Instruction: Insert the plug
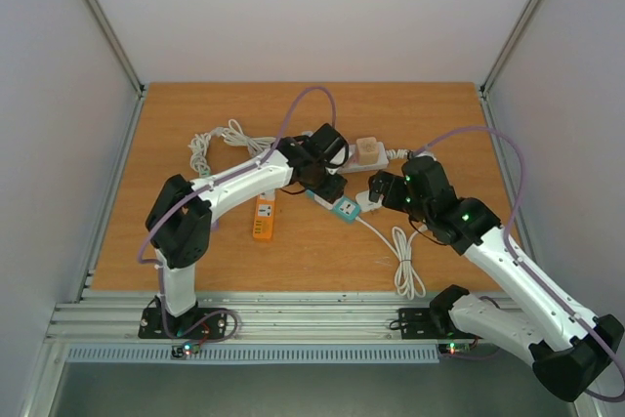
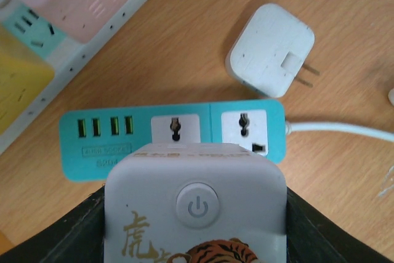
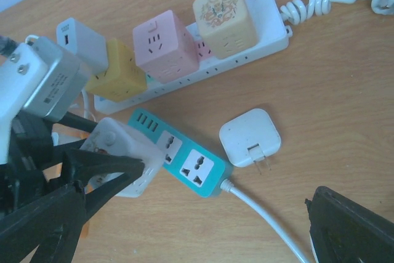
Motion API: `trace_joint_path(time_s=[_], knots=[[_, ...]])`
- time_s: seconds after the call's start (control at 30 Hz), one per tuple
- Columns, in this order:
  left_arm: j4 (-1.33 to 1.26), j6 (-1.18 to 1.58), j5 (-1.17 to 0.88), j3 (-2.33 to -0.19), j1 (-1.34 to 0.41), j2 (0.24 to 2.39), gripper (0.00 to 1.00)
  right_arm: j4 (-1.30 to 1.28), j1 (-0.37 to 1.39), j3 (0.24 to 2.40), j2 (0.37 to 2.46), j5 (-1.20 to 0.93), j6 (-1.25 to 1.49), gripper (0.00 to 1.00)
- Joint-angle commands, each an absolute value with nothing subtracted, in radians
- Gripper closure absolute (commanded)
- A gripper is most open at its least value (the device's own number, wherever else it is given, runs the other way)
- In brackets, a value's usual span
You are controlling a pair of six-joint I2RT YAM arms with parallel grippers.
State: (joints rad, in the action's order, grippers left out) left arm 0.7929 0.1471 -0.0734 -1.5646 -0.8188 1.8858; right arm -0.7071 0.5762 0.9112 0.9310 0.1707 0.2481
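White tiger-print adapter (image 2: 196, 214) sits gripped in left pincer (image 2: 196, 238), teal strip (image 2: 92, 152) just ahead (contact unclear); right pincer (image 3: 197, 214) gapes empty, charger (image 3: 249, 137) ahead.

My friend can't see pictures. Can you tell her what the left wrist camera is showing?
A white adapter with a power button and a tiger picture, held by the left end effector, is close to a teal power strip on a wooden table. A small white charger lies loose beyond it.
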Motion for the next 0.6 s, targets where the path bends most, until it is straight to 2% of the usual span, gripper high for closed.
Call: trace_joint_path(time_s=[0.0, 0.33, 0.57], knots=[[0.687, 0.124, -0.07, -1.606, -0.821, 1.927, 0.61, -0.729, 0.558, 0.899, 0.89, 0.209, 0.221, 0.02], [0.54, 0.099, -0.007, -1.524, -0.821, 1.948, 0.62, -0.763, 0.532, 0.89, 0.86, 0.246, 0.224, 0.01], [0.56, 0.119, -0.003, -1.515, -0.821, 1.951, 0.62, -0.762, 0.521, 0.887, 0.865, 0.252, 0.214, 0.02]])
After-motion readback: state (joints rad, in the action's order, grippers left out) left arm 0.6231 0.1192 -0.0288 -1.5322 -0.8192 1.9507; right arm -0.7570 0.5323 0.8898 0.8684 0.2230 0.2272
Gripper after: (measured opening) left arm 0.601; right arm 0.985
